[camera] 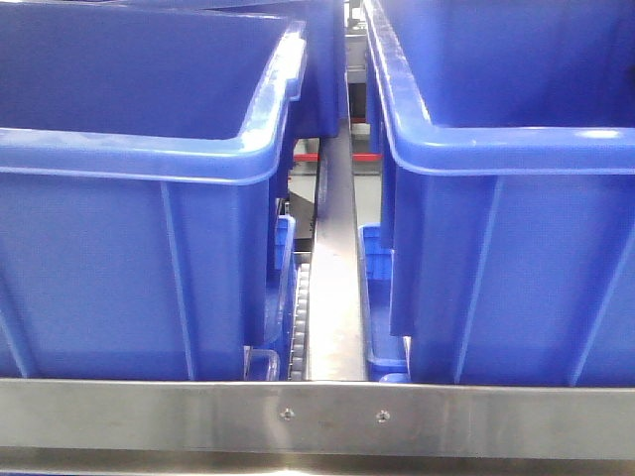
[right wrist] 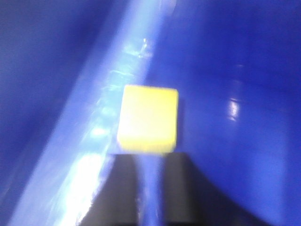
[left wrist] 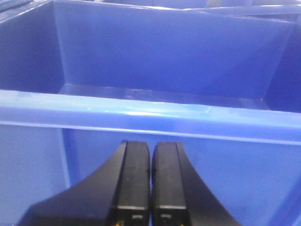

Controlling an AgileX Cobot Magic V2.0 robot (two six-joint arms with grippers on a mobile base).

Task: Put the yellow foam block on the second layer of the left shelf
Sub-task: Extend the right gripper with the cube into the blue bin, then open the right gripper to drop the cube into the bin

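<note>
Your left gripper (left wrist: 150, 188) has its fingers (left wrist: 134, 179) pressed together, holding nothing, facing a blue bin (left wrist: 141, 113). Your right gripper (right wrist: 149, 162) pinches the yellow foam block (right wrist: 148, 120) at its fingertips, against a blurred blue bin wall (right wrist: 225, 94).

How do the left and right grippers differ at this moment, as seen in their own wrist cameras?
The left gripper is shut with nothing between its fingers, while the right gripper holds the yellow foam block at its fingertips. The left one's view is sharp and faces a blue bin rim squarely; the right one's view is blurred, with a blue rim running diagonally. Both have black fingers and blue bins around them.
</note>
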